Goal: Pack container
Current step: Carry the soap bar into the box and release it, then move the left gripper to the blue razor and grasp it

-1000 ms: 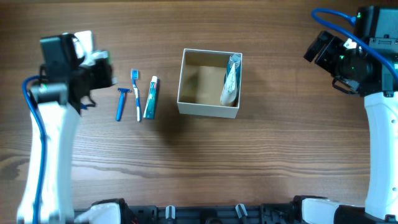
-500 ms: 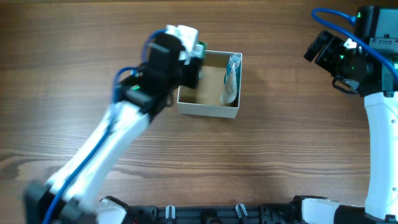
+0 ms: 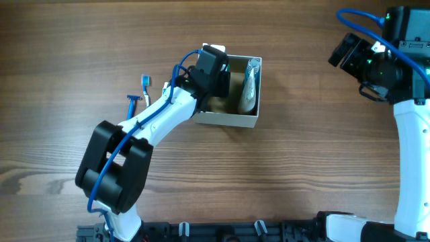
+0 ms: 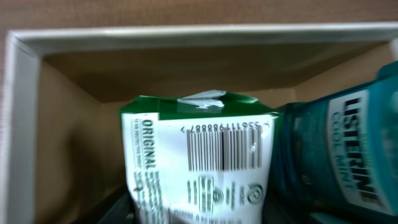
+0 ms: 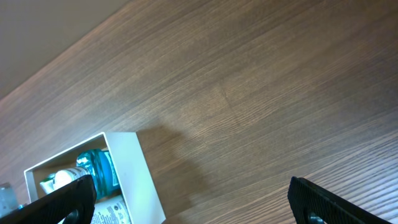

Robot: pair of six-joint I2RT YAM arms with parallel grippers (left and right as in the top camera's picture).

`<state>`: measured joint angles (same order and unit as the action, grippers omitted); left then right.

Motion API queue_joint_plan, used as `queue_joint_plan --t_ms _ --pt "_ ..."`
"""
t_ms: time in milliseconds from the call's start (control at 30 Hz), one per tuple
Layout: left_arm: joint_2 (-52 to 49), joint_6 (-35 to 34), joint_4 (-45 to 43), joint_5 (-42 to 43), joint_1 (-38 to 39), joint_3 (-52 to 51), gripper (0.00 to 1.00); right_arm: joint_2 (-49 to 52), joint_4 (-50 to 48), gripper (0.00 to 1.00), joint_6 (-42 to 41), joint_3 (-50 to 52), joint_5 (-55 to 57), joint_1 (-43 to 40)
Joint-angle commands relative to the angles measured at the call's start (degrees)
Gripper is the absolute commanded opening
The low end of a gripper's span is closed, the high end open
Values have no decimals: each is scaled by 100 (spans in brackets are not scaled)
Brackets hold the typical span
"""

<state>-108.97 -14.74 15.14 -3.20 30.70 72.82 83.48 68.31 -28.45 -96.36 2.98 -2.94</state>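
Item: container, a square, shallow cardboard box, white outside and tan-brown inside, with no lid, standing on the wooden bench a little above its middle. Contents: a Listerine Cool Mint mouthwash bottle, teal, lying along the right wall; and a green-and-white packet printed "ORIGINAL" with a barcode, standing on end in the left part, just beside the bottle and short of the far wall. Left gripper: reaching in over the box's left half from the lower left, its arm crossing the box's near-left corner. The jaws are opening to let go of the packet, which fills the lower middle of the left wrist view, with dark finger edges just showing at the bottom on either side. Loose items on the bench, left of the box and partly hidden by the left arm: a blue toothbrush, head end showing, and a blue razor just beside it. Right arm: at the far right edge of the bench, well apart from the box. Right gripper: jaws spread wide and holding nothing, pointed across bare wood towards the box, whose white wall and teal bottle show at the lower left of the right wrist view.
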Motion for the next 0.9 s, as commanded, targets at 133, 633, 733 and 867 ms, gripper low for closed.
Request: queue_joint_plan --t_ms 133,633,733,867 --pt "-83 -120 -101 35 -4 50 72 57 -13 100 -9 -33 -28 -13" --pt "2181 -48 654 -798 -68 50 75 57 -13 100 -7 -33 -28 -13" --pt "2553 -48 1513 -1464 -262 50 82 59 -13 100 -7 -33 -31 -13" --pt "2498 -179 2658 -1451 -957 35 84 57 -13 100 -7 -33 -28 -13"
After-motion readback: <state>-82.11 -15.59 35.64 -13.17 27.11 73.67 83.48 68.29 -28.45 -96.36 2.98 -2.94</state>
